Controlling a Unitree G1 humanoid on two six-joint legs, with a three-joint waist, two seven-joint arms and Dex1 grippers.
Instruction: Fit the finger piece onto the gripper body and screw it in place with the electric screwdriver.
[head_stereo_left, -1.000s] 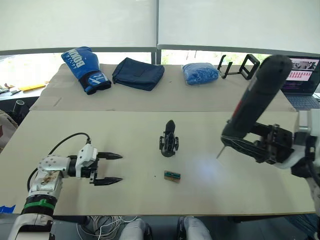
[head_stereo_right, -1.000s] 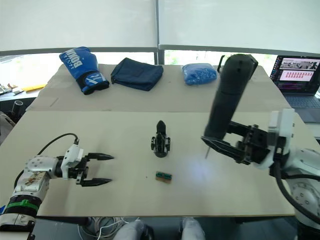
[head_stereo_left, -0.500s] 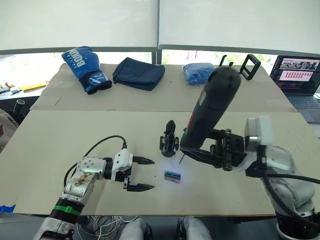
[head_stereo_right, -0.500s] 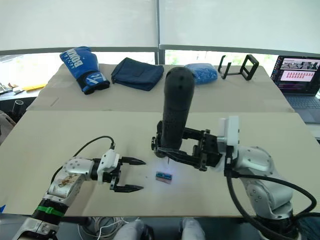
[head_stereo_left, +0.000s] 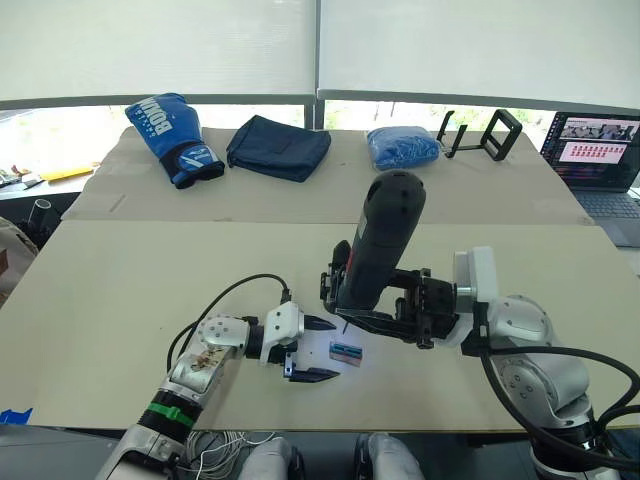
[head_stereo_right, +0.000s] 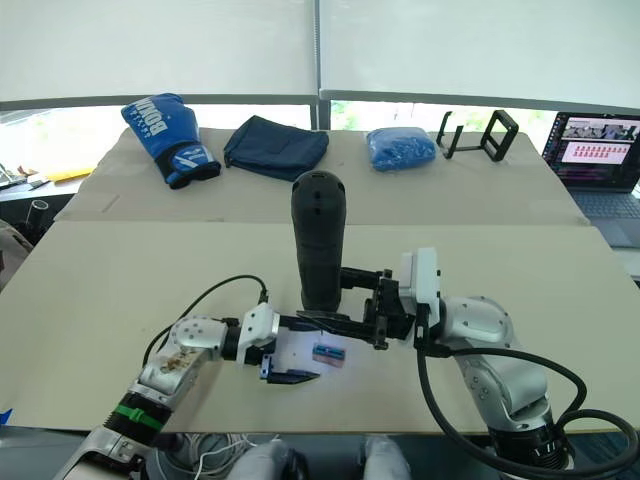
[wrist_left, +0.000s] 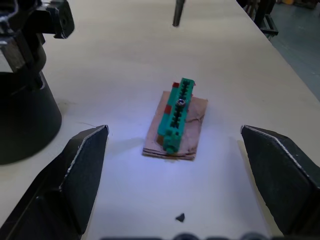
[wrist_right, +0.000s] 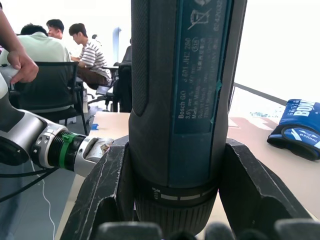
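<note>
Left eye view: the right gripper (head_stereo_left: 385, 318) is clamped around the electric screwdriver (head_stereo_left: 380, 245). The tool stands almost straight up, round end at 12 o'clock, thin bit pointing down. The gripper body (head_stereo_left: 337, 280) sits on the table (head_stereo_left: 150, 270) just behind the tool, toward 11 o'clock from the bit, so most of it is hidden. The right arm is nearer to it. The left gripper (head_stereo_left: 318, 349) holds nothing, and its two black fingers are spread apart. They point toward 3 o'clock at a small green block (head_stereo_left: 346, 351) lying just beside the tips. I can pick out the finger piece just behind and left of the screwdriver, mostly hidden by it.

Right eye view: the screwdriver stands upright in the middle, and the green block lies at about 5 o'clock from its lower end. At the far side lie a blue boxing glove (head_stereo_right: 168, 128), a dark blue cloth (head_stereo_right: 275, 146) and a blue bundle (head_stereo_right: 401, 148). A laptop (head_stereo_right: 601, 140) is at the far right.

Left wrist view: the green block sits on a brown scrap, between the two spread fingers and touching neither. Its long side runs away from the camera. The table top is pale and smooth.

Right wrist view: both fingers press on the screwdriver's sides. People (wrist_right: 89, 50) sit on chairs in a bright room behind.
</note>
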